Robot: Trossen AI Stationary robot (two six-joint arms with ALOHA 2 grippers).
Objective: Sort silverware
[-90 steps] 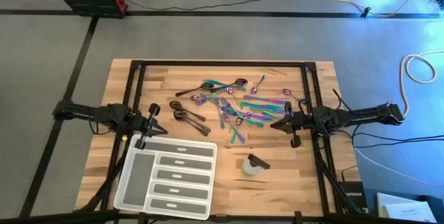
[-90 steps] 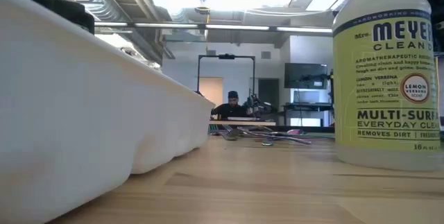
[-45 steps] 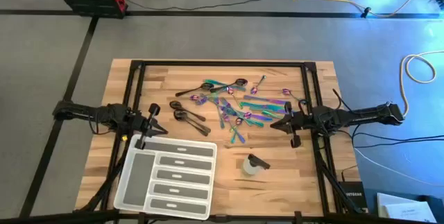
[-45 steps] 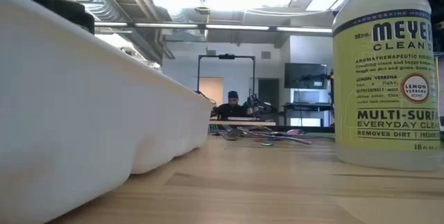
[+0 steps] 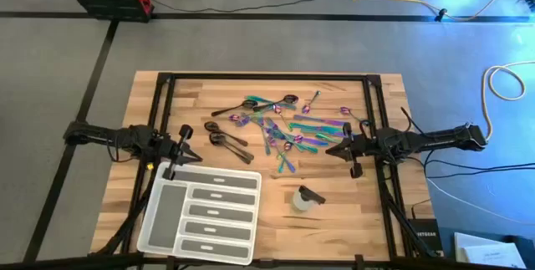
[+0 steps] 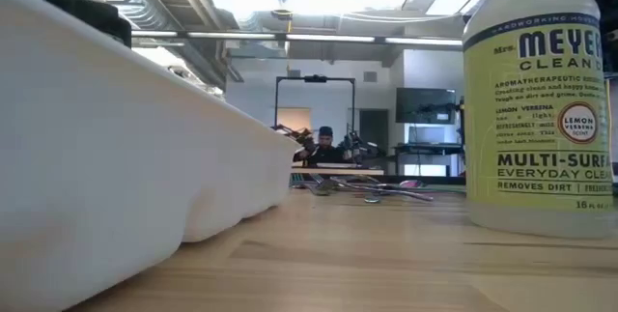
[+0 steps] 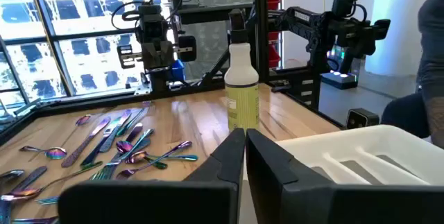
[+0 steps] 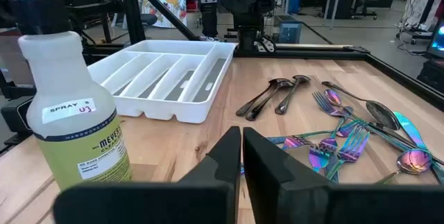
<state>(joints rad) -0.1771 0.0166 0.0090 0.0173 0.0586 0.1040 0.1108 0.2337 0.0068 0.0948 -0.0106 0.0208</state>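
The silverware (image 5: 284,124) lies loose in a scattered heap on the far middle of the table (image 5: 351,211), between the two grippers and touching neither. Most pieces are slim, glossy and iridescent, purple running to teal and green: forks, spoons and flat-handled knives crossing one another. A few dark, near-black spoons (image 5: 227,140) lie at the heap's left edge, nearer the left gripper (image 5: 191,145), with rounded bowls and thin stems. In the right wrist view the forks (image 8: 343,144) show their tines and the dark spoons (image 8: 274,93) lie side by side.

The left gripper hovers at the table's left side, just beyond the tray's far corner, its fingers (image 7: 232,158) pressed together on nothing. The right gripper (image 5: 334,149) sits at the right side, close to the heap's right edge, its fingers (image 8: 232,151) likewise closed and empty. Both point inward toward the heap.

The tray (image 5: 159,224) is translucent white plastic, with one long compartment along its left side and several slots stacked beside it; it rests on the near left of the pale butcher-block table. A spray bottle (image 5: 305,197) with a yellowish body and dark nozzle stands upright to the tray's right, near the silverware.
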